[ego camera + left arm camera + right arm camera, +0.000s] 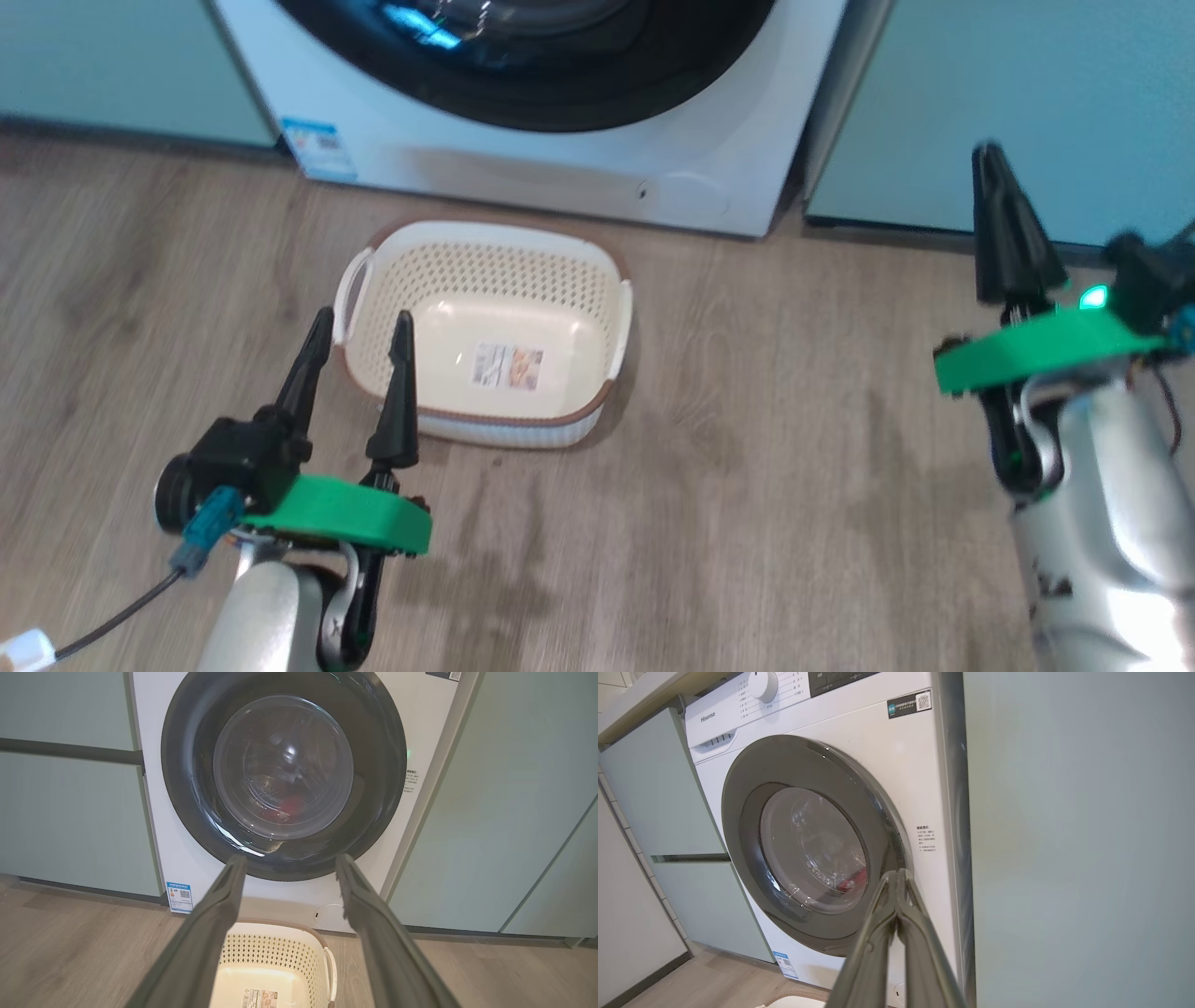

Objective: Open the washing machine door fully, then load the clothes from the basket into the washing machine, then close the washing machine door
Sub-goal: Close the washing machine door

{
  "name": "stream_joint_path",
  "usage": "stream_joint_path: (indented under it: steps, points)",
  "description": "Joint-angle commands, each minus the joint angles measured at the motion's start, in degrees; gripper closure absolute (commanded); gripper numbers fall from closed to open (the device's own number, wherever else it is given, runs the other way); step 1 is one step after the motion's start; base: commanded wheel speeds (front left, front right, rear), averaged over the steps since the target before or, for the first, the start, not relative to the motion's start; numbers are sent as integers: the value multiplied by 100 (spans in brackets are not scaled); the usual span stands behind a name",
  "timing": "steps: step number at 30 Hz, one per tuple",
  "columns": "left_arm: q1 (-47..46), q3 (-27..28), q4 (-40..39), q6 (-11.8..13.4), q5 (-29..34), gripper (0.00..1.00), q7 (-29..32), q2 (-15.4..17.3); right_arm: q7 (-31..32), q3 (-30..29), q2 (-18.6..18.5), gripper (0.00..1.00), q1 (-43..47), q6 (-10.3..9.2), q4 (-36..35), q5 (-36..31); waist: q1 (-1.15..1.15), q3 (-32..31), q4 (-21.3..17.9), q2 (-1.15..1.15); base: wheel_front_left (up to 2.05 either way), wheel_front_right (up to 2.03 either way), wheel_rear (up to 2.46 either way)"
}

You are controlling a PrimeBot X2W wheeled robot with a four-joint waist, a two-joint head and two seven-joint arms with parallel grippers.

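Red clothes (853, 883) lie behind the washing machine door (187, 788); left gripper (362, 320) wide, right gripper (896, 873) pinched.

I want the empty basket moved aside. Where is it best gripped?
Likely by its left white handle, from above: the loop stands off the basket's wall, leaving a gap for a finger, and it lies nearest the open left hand.

Wood-grain floor (747, 485) across lower head view, 6 o'clock. Pale teal left cabinet (112, 65) at 10 o'clock, right cabinet (1027, 103) at 2 o'clock. Right wrist view: countertop (640, 700) at 11 o'clock, white tiled wall (626, 896) at 8 o'clock.
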Motion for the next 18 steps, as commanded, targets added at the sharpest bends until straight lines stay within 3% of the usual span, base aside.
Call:
stream_joint_path:
  steps: [1,9,18]
  points:
    - [-95,228,-162,-27,-12,0,-55,63,-36,49,93,100,32,-1,-323,-55,0,-223,-214,0,0,0,0]
    - [135,333,-111,-32,-78,0,-55,63,-36,-166,289,100,965,-1,-1045,-5,0,-465,-398,0,0,0,0]
    - [354,278,46,23,-124,0,-55,63,-36,-438,328,100,1571,-1,-1268,-160,0,-600,-414,0,0,0,0]
